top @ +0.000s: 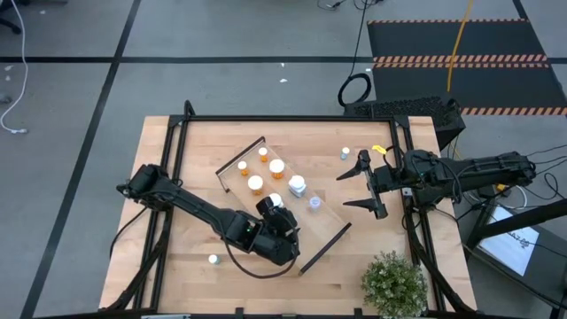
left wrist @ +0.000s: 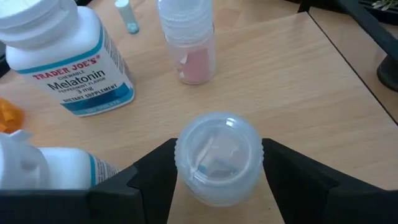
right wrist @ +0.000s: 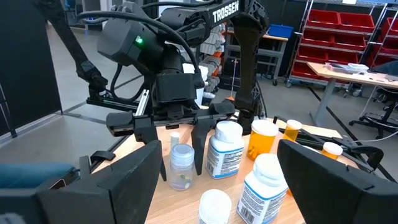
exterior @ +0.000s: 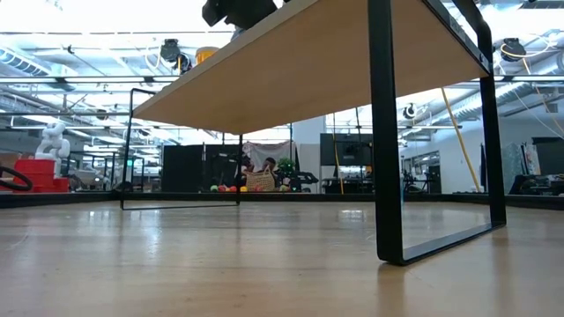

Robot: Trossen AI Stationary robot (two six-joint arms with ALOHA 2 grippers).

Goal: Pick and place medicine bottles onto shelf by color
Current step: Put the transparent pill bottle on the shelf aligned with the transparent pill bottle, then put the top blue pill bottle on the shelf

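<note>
The shelf [top: 330, 234] is a light-wood board lying aslant in mid-table, raised on dark end frames [exterior: 388, 176]. On it stand orange medicine bottles [top: 256, 184], a white Melatonin bottle [left wrist: 68, 62] and a clear bottle with pink contents [left wrist: 189, 43]. My left gripper [right wrist: 178, 149] is open. Its fingers [left wrist: 149, 183] stand on either side of a small clear bottle [left wrist: 217, 155], which rests upright on the shelf, and a gap shows on each side. My right gripper [top: 342, 190] waits open, level, off the shelf's right side.
One small white-capped bottle [top: 345, 153] stands on the table beyond the shelf, another [top: 213, 260] near the front left. A potted plant [top: 392, 283] sits at the front right. A white-labelled bottle [left wrist: 50, 168] stands close beside my left gripper's finger.
</note>
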